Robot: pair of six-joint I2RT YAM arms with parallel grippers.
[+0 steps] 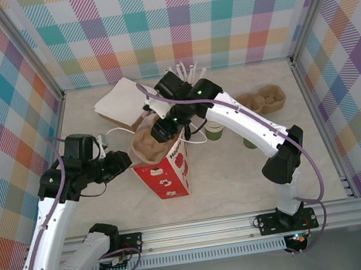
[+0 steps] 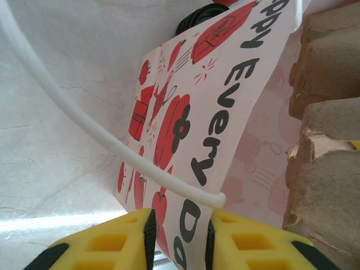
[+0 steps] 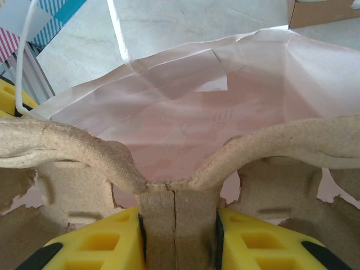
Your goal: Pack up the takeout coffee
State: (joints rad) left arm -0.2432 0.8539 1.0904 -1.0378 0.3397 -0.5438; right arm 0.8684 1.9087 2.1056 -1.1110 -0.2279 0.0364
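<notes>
Upper center, top view: green-sided, white-topped coffee cup [image 1: 215, 133]; right gripper [image 3: 177, 225] pinches carrier [image 3: 67, 146]; left gripper [image 2: 180, 236] spread astride bag [image 2: 225, 112].

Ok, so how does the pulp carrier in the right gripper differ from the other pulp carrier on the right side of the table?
The held carrier is clamped by its centre ridge in the right gripper, while the spare carrier lies free on the table. The held carrier sits at the open mouth of the red-and-white bag; the spare carrier rests well to the right of it. Both are brown moulded pulp.
</notes>
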